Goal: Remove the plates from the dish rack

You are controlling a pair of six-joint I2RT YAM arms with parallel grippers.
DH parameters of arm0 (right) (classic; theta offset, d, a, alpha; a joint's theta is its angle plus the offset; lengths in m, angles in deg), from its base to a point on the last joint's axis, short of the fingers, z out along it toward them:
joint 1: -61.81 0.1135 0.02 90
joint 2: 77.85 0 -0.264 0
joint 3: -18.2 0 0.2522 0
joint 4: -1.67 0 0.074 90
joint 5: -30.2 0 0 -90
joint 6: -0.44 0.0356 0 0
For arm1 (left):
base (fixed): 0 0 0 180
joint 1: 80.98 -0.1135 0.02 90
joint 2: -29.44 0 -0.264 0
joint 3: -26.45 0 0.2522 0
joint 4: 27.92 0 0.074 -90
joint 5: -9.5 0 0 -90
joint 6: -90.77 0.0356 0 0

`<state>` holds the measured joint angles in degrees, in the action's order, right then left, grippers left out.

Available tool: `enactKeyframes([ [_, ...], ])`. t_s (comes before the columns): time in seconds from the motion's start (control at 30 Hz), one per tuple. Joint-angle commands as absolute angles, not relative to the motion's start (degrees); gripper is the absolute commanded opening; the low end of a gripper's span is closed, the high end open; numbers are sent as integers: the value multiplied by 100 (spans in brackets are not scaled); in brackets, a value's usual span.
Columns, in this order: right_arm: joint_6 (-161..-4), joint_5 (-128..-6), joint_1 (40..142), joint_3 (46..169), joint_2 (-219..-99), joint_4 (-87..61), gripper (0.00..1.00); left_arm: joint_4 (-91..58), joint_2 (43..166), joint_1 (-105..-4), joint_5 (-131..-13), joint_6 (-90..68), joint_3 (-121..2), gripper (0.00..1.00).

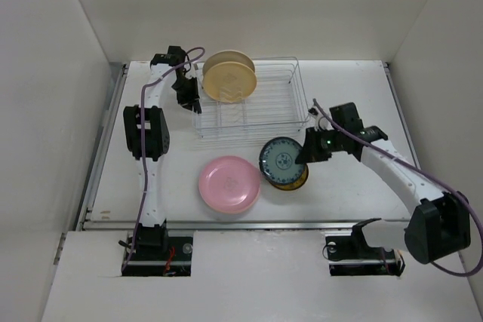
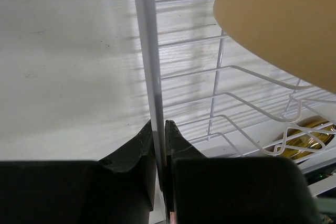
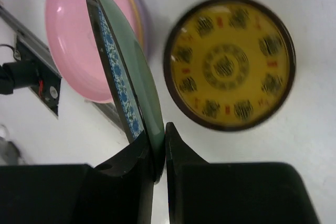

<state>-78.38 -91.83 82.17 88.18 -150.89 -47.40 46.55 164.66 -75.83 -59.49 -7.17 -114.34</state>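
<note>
**Plate in the right gripper, rack pinned by the left**

Tabletop of plain white [image 1: 355, 103] carries everything. At its far side sits the rectangular dish rack of thin silvery-white wire [image 1: 264, 111]. Large round cream plates [image 1: 230, 77] stand on edge at the rack's left end, and the other slots look bare.

Nearer the arms, a plain pink round plate [image 1: 229, 183] lies flat, with a lavender rim showing just under it in the right wrist view. Beside it, the small teal plate with a blue patterned band [image 1: 281, 160] is held tilted above the small amber-brown patterned plate [image 1: 300, 181], which lies flat. Whether the two touch cannot be told.

The right gripper [image 3: 160, 129] is clenched on the teal plate's rim, fingers pinching a narrow bit of edge. The left gripper [image 2: 159, 127] is clamped on a wire at the left end of the rack, apparently steadying it.

Likely trouble:
- With so little rim in the pinch, the teal plate could swing or slip and strike the amber-brown one if lowered fast.
- Released off-centre, it could slide off that plate onto the table.
- If the left arm tugs the wire, the rack may shift and tip the cream plates.
</note>
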Motion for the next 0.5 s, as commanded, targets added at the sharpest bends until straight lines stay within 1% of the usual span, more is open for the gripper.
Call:
enactKeyframes([
  [0.0, -7199, -9776, 7677, 8339, -14834, -4768, 0, 4886, 16480, -7606, -5528, -750, -11660, 3],
  [0.13, -7066, -9381, 7210, 7899, -15271, -4840, 0, 4938, 16365, -7501, -5642, -591, -11660, 13],
  [0.23, -6978, -9442, 7086, 7757, -15676, -4463, 4, 4938, 16252, -7448, -5905, -477, -11660, 18],
  [0.27, -6978, -9443, 7086, 7757, -15947, -4383, 8, 4886, 16181, -7448, -5906, -407, -11660, 21],
  [0.3, -6926, -9443, 7086, 7757, -16046, -4321, 16, 4886, 16181, -7387, -6054, -345, -11660, 28],
  [0.37, -6821, -9215, 7086, 7757, -16108, -4110, 27, 4886, 16023, -7334, -6248, -170, -11660, 33],
  [0.4, -6707, -9118, 7086, 7757, -16108, -4110, 39, 4834, 16023, -7333, -6353, -117, -11660, 35],
  [0.43, -6706, -8900, 7086, 7757, -16108, -4058, 45, 4781, 15936, -7273, -6546, -3, -11660, 39],
  [0.47, -6654, -8793, 7086, 7827, -16108, -4118, 50, 4780, 15848, -7272, -6643, 50, -11660, 41],
])
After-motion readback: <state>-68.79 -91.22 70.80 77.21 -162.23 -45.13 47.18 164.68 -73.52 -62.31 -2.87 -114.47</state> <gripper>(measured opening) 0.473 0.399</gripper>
